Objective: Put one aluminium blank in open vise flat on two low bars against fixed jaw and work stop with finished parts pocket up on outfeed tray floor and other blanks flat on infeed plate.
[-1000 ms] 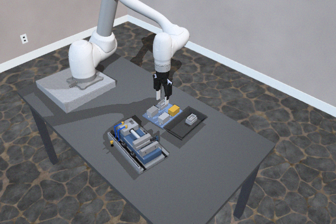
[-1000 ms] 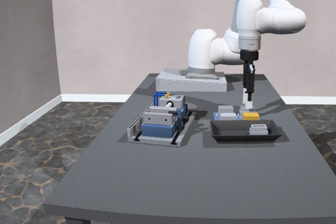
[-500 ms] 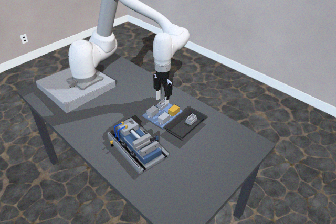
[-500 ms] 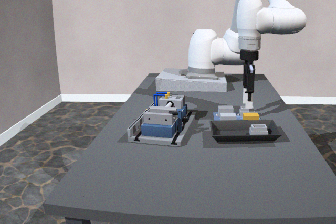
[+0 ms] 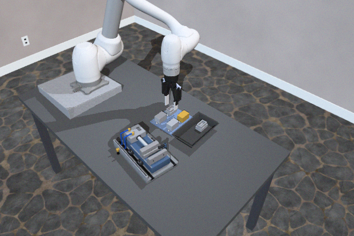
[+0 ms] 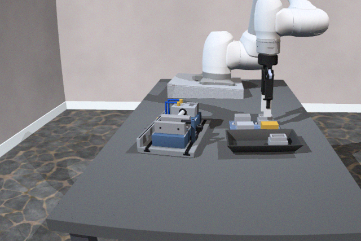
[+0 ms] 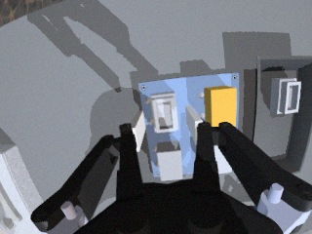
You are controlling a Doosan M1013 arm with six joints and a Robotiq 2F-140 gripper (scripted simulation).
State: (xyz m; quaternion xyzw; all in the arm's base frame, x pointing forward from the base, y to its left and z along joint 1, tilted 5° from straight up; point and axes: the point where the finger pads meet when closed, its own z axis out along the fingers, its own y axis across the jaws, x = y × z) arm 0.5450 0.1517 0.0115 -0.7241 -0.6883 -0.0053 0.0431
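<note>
The black two-finger gripper [image 5: 171, 103] hangs vertically over the far corner of the blue infeed plate [image 5: 163, 128], its fingers partly spread and gripping nothing. Their pale tips straddle a grey finished part with a rectangular pocket [image 5: 170, 109], which sits on that corner of the plate; whether the tips touch it I cannot tell. Two plain grey aluminium blanks [image 5: 160, 117] and a yellow brass blank [image 5: 182, 116] also lie on the plate. A second pocketed grey part [image 5: 201, 125] rests in the black outfeed tray [image 5: 186, 140]. The blue-and-grey vise [image 5: 148, 152] stands open nearby.
</note>
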